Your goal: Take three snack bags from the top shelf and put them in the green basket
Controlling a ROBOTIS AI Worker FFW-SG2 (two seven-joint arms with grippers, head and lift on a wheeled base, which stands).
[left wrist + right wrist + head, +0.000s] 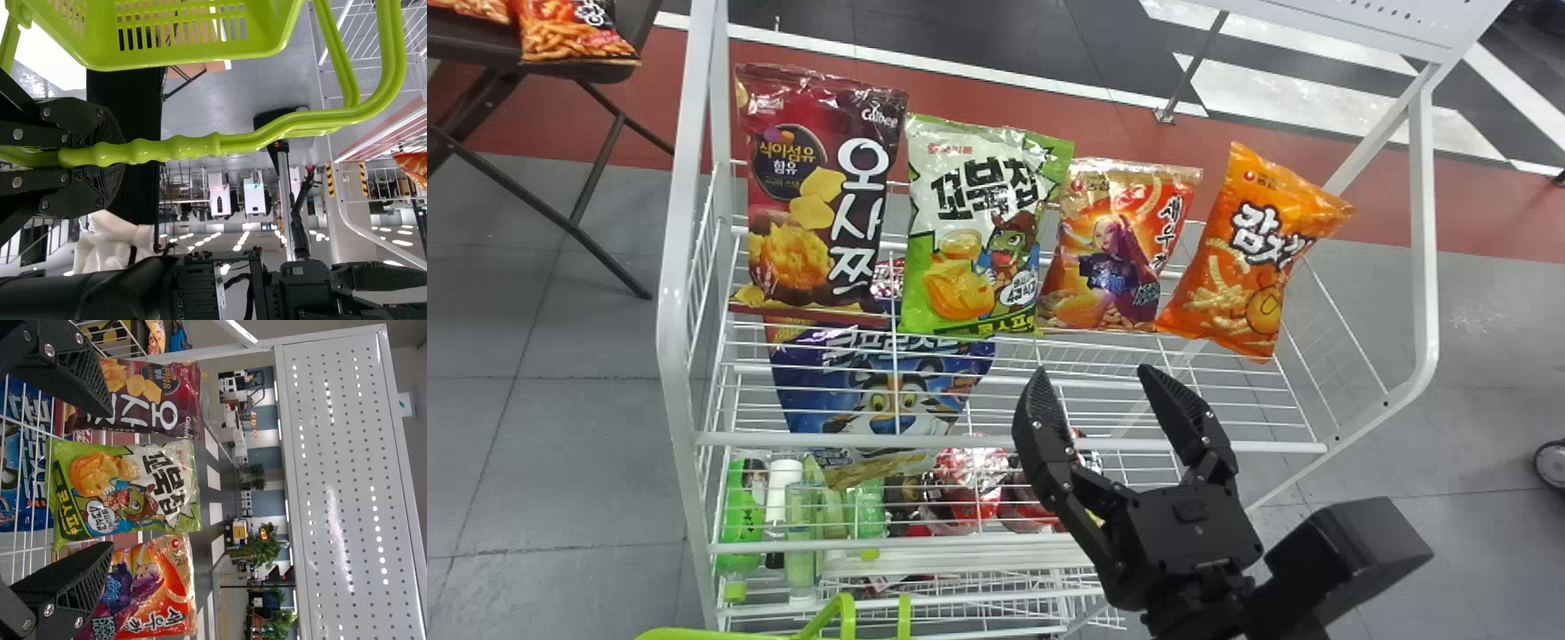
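Four snack bags stand in a row on the top shelf: a dark red bag (818, 191), a green-and-white bag (978, 231), an orange-red bag (1120, 249) and an orange bag (1254, 253) leaning at the right. My right gripper (1089, 382) is open just in front of the row, below the green-and-white and orange-red bags, holding nothing. In the right wrist view the right gripper (107, 480) faces the green-and-white bag (127, 490), its fingers apart. My left gripper (113, 153) is shut on the handle of the green basket (193, 33); the basket's green rim (720, 634) shows at the head view's bottom edge.
The white wire rack (1014, 442) has a front rail before the bags. On lower shelves are a blue bag (885, 382), bottles (783, 507) and red packs (969, 489). A dark table (498, 53) with more bags stands at the far left.
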